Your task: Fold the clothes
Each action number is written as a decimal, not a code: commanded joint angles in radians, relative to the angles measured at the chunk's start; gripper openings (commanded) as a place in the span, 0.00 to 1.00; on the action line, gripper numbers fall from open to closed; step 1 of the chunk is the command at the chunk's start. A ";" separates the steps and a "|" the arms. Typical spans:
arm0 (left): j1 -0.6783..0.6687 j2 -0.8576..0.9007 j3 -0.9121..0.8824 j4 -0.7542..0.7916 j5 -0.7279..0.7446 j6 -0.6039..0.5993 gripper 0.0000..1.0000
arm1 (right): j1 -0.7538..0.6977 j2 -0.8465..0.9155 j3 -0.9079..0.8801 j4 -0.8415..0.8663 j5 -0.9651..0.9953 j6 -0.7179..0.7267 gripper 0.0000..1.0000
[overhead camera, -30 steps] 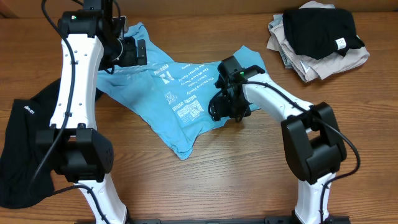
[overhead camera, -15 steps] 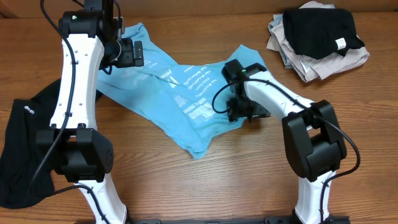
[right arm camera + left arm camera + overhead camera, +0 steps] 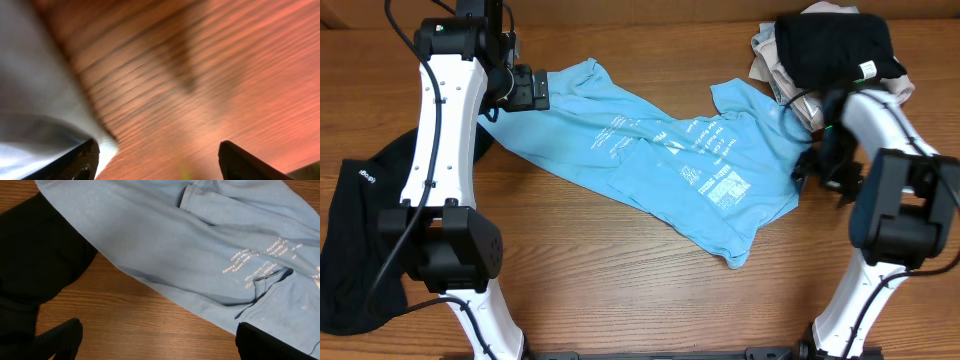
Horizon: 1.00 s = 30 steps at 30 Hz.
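T-shirt (image 3: 650, 160) centre; loose garment (image 3: 355, 240) left; folded pile (image 3: 830, 55) back right.

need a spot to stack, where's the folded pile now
In the overhead view the folded pile, black on beige, sits at the far right of the table, beside the light blue T-shirt's right end.

setting: robot workbench; cues: wood table (image 3: 620, 295); left arm (image 3: 438, 150); right arm (image 3: 876, 113)

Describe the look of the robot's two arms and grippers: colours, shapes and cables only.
The left arm and right arm have white tube links, bulky black joints and thin black cables. The left gripper and right gripper are black with two blunt fingers.
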 commanded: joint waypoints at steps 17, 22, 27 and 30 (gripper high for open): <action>0.036 -0.004 0.009 -0.043 -0.053 0.023 1.00 | 0.354 -0.224 0.146 0.022 -0.225 -0.077 0.86; 0.052 -0.004 0.009 -0.055 -0.064 0.017 1.00 | 0.498 -0.223 0.024 0.151 -0.245 -0.077 0.86; 0.057 -0.004 0.009 -0.059 -0.062 0.010 1.00 | 0.586 -0.223 -0.126 0.294 -0.245 -0.069 0.87; 0.057 -0.004 0.009 -0.061 -0.062 0.008 1.00 | 0.599 -0.223 -0.217 0.353 -0.245 -0.047 0.86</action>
